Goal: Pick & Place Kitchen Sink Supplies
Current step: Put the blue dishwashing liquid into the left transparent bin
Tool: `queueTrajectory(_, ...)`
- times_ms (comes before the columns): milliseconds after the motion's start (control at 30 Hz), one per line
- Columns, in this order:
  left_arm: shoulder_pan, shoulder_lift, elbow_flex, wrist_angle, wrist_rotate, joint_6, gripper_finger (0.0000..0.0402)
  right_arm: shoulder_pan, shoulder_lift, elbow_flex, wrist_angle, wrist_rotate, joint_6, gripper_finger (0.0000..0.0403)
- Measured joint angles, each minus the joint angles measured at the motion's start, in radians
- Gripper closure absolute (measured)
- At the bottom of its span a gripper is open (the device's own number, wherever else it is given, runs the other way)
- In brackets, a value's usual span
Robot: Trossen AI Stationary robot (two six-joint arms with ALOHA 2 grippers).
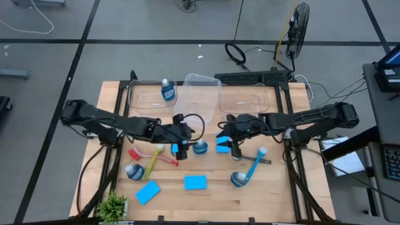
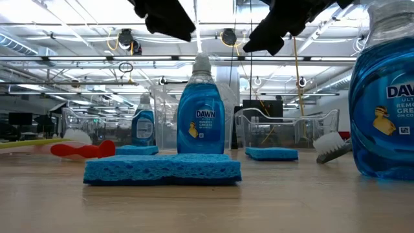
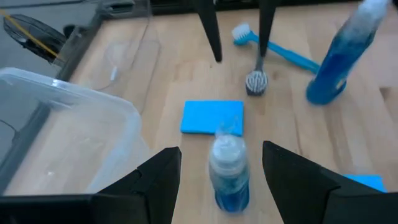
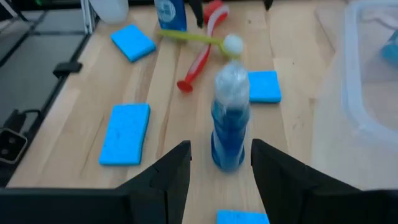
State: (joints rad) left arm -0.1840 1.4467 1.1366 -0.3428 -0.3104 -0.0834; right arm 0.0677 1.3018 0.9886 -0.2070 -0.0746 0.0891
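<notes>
Two dark grippers face each other over the middle of the wooden tabletop (image 1: 275,194), with one small blue soap bottle with a pale cap (image 1: 200,147) standing upright between them. We see the left gripper (image 1: 180,149) just beside that bottle, its fingers (image 3: 155,186) spread apart on either side of it with gaps showing, so nothing is grasped. The right gripper (image 1: 232,149) hangs on the bottle's other side, its fingers (image 4: 168,180) likewise released and empty, above a flat bright-blue rectangular sponge (image 1: 222,146). Nearby we find a blue long-handled brush with a white head (image 1: 253,164), a red brush (image 1: 150,156) and a yellow-green brush (image 1: 154,164). A second blue bottle (image 1: 167,91) stands in a clear plastic bin (image 1: 140,100) at the far edge.
</notes>
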Motion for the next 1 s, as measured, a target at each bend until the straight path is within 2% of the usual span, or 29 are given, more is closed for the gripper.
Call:
queueTrajectory(300,0.015,0.072,0.002,0.113,0.053,-0.016,0.0174,0.000,-0.003,0.000,-0.058,0.000,-0.024,0.0248)
queueTrajectory(567,0.014,0.074,0.002,0.100,0.058,-0.042,0.0174,0.000,-0.087,0.000,-0.087,0.001,-0.062,0.0248)
queueTrajectory(733,0.014,0.097,0.002,0.093,0.058,-0.068,0.0174,0.000,-0.214,-0.075,-0.070,0.054,-0.058,0.0248)
queueTrajectory(1000,0.014,0.156,0.000,0.110,0.068,-0.084,0.0174,-0.001,-0.501,-0.328,0.107,0.155,0.050,0.0248)
